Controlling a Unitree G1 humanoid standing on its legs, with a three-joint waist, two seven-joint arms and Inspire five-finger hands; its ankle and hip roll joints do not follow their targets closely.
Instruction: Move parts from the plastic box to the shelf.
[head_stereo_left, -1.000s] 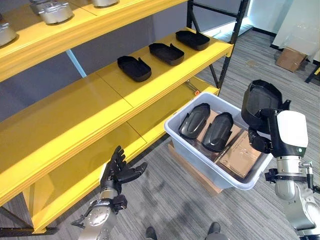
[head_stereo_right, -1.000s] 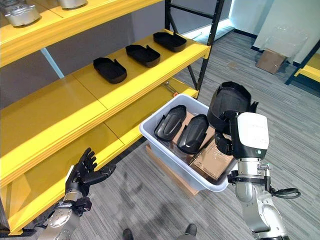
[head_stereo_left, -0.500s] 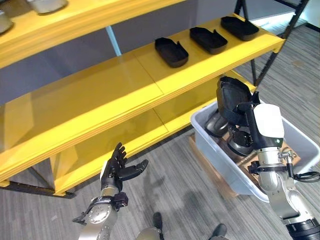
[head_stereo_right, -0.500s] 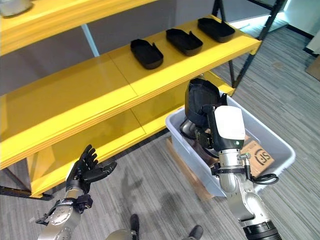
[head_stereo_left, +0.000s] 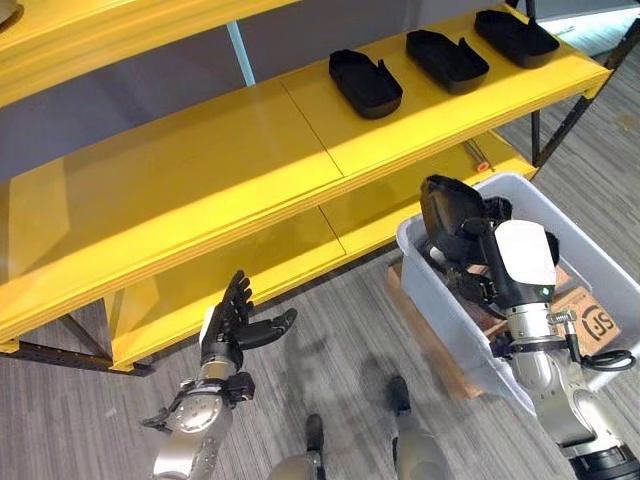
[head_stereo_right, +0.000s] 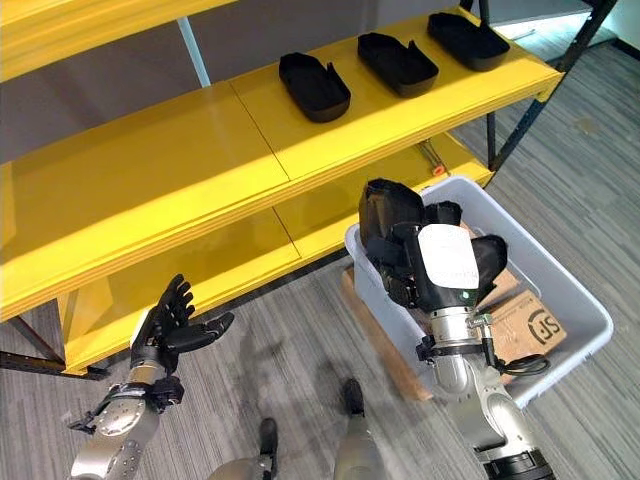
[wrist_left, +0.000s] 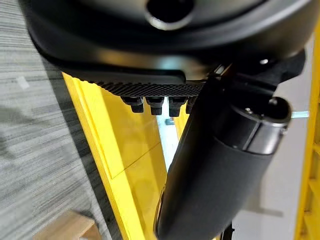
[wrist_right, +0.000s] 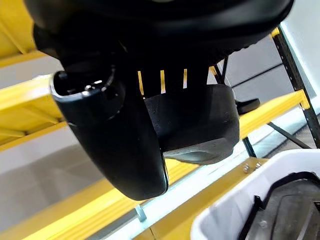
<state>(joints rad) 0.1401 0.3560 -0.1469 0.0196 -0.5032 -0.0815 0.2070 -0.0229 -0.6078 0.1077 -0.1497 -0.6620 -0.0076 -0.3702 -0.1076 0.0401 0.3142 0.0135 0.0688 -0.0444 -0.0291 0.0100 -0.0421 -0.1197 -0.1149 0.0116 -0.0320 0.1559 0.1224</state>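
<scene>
My right hand (head_stereo_left: 484, 262) is shut on a black shell-shaped part (head_stereo_left: 450, 208) and holds it upright over the left wall of the grey plastic box (head_stereo_left: 436, 296). In the right wrist view the thumb and fingers wrap the part (wrist_right: 200, 120). Another black part (wrist_right: 292, 202) lies in the box below it. The yellow middle shelf (head_stereo_left: 200, 170) lies beyond, with three black parts (head_stereo_left: 365, 82) in a row at its right end. My left hand (head_stereo_left: 230, 330) hovers open, low over the floor in front of the bottom shelf.
A brown cardboard pack (head_stereo_left: 592, 318) lies in the box. The box stands on a low wooden base (head_stereo_left: 420, 335). A black rack post (head_stereo_left: 565, 110) rises at the shelf's right end. The left part of the middle shelf is bare yellow board.
The camera has swung left. My right hand has carried the part from the box's right side across to its left wall, nearer the shelf. The left hand has kept its pose.
</scene>
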